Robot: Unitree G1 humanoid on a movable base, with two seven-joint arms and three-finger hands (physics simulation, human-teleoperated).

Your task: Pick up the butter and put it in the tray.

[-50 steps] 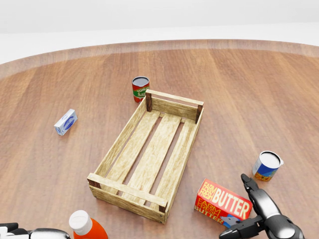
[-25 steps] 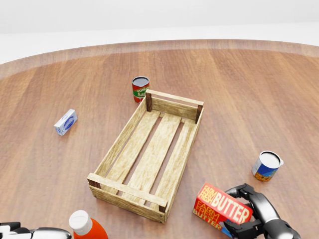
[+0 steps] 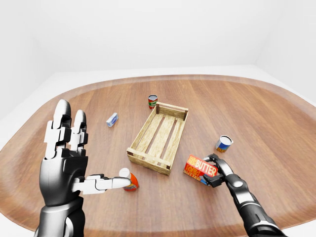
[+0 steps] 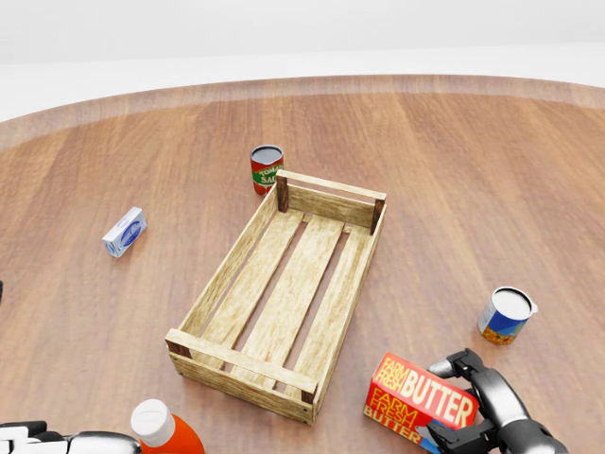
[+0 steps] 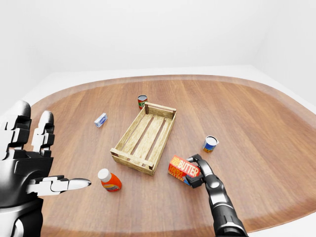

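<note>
Left-eye view, step: I judge the grasp is in hand. My right hand (image 3: 213, 172) has its fingers closed round the right end of the butter (image 3: 200, 167), which sits on the table (image 3: 276, 128) just right of the tray's near corner.
Left-eye view, left hand: my left hand (image 3: 66, 158) is raised at the view's left, fingers spread wide, holding nothing. Its thumb crosses in front of the bottle (image 3: 129, 179); I cannot tell if they touch.
Head view, butter: the box looks tilted, its top edge sloping down to the right; I cannot tell whether it has cleared the wood. One finger (image 4: 452, 365) curls over its top right corner, another (image 4: 463, 438) is under its lower edge.
Head view, tray: the tray (image 4: 227, 274) has nothing in it, up and left of the box.
Right-eye view, surroundings: blue can (image 5: 210, 143) near the wrist, apart from it; red can (image 5: 142, 101) beyond the tray; small carton (image 5: 100, 120) well left.
Next move: lift clear of the tray wall, carry left, lower onto the slats, then release.
</note>
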